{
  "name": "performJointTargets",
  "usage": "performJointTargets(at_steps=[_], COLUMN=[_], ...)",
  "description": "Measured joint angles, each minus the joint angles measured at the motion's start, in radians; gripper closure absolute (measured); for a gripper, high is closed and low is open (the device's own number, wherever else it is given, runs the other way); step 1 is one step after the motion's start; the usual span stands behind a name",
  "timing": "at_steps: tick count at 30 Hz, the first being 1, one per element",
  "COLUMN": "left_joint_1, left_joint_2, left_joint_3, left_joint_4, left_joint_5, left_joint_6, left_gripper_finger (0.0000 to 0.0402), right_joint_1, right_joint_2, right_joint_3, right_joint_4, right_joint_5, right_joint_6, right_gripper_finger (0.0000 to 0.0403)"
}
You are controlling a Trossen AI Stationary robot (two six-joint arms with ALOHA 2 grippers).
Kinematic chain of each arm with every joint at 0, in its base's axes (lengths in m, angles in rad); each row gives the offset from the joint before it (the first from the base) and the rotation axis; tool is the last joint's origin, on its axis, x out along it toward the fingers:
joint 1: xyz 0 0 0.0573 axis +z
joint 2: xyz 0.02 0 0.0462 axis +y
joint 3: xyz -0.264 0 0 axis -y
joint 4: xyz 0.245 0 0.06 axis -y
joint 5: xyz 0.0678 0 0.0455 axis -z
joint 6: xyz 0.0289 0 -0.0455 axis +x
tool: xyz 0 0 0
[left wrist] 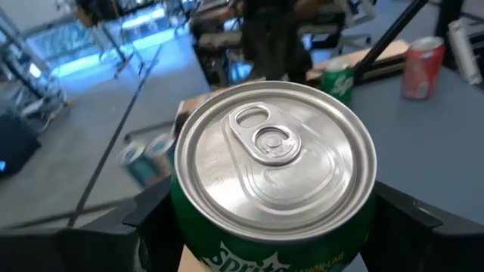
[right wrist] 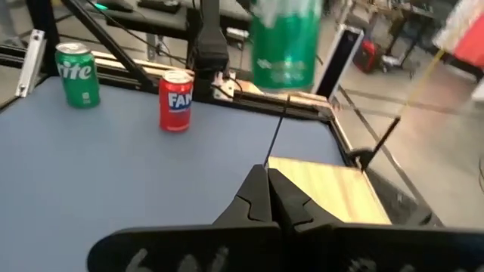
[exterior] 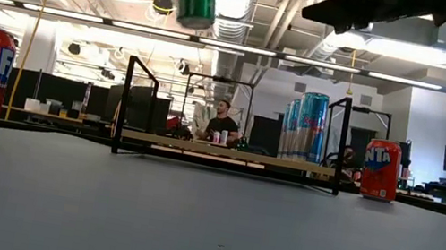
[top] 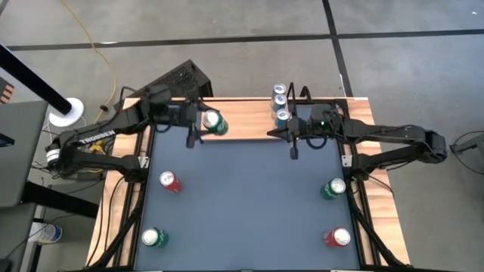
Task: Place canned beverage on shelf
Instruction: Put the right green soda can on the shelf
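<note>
On the dark tabletop [top: 242,204], the transport step is in hand: a green Sprite can [top: 215,122] with a silver top is held aloft, clasped by the left gripper [top: 206,123], above the left end of the light-wood shelf [top: 246,127]. It must next be lowered upright onto bare board, clear of the three blue cans [top: 280,103]; the right gripper [top: 294,148] is clenched empty nearby.

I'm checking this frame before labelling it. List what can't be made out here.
- Left pincer: in the left wrist view the green can it holds hides its fingertips; the low view cuts it off at the top edge.
- Blue cans on the shelf: in the low view they overlap, so their count is unclear there.
- Held can's label: blurred in the right wrist view.
- Right pincer, shut: cut off by the top edge in the low view.
</note>
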Motion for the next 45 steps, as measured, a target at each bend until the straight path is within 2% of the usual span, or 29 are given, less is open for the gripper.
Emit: performJointTargets(at_steps=[4, 10, 13, 18, 22, 27, 32, 35, 37, 40, 45], left_joint_1=[0.077, 0.11, 0.129, 0.179, 0.233, 0.289, 0.281, 0.218, 0.176, 0.121, 0.1], left_joint_2=[-0.012, -0.01, -0.01, -0.01, -0.01, -0.015, -0.01, 0.048, 0.1, 0.181, 0.344], left_joint_3=[0.0, -0.01, -0.031, -0.084, -0.107, -0.111, -0.11, -0.11, -0.111, -0.095, -0.011], left_joint_4=[-0.016, -0.031, 0.037, 0.179, 0.241, 0.304, 0.305, 0.336, 0.401, 0.501, 0.5], left_joint_5=[0.079, 0.06, 0.02, 0.022, 0.025, 0.016, 0.066, 0.125, 0.113, 0.055, -0.028], left_joint_6=[-0.017, 0.029, 0.05, 0.056, 0.028, -0.056, -0.041, 0.043, -0.001, -0.077, -0.146], left_gripper_finger=[0.0113, 0.0111, 0.011, 0.011, 0.0109, 0.0109, 0.0109, 0.0109, 0.0109, 0.0109, 0.0109], right_joint_1=[-0.079, -0.236, -0.338, -0.464, -0.495, -0.514, -0.513, -0.506, -0.496, -0.482, -0.478], right_joint_2=[0.0, -0.007, -0.055, -0.107, -0.117, -0.095, -0.088, -0.088, -0.088, -0.1, -0.153], right_joint_3=[0.0, 0.0, 0.0, 0.001, 0.001, 0.001, 0.001, 0.001, 0.0, 0.0, 0.001], right_joint_4=[0.02, 0.079, 0.101, 0.147, 0.177, 0.318, 0.297, 0.247, 0.224, 0.228, 0.179], right_joint_5=[-0.081, -0.164, -0.191, -0.306, -0.331, -0.328, -0.354, -0.465, -0.523, -0.534, -0.535], right_joint_6=[-0.054, -0.093, -0.08, -0.033, 0.064, 0.216, 0.19, 0.132, 0.127, 0.162, 0.193], right_gripper_finger=[0.0403, 0.0403, 0.0403, 0.0403, 0.0403, 0.0403, 0.0403, 0.0403, 0.0403, 0.0403, 0.0403])
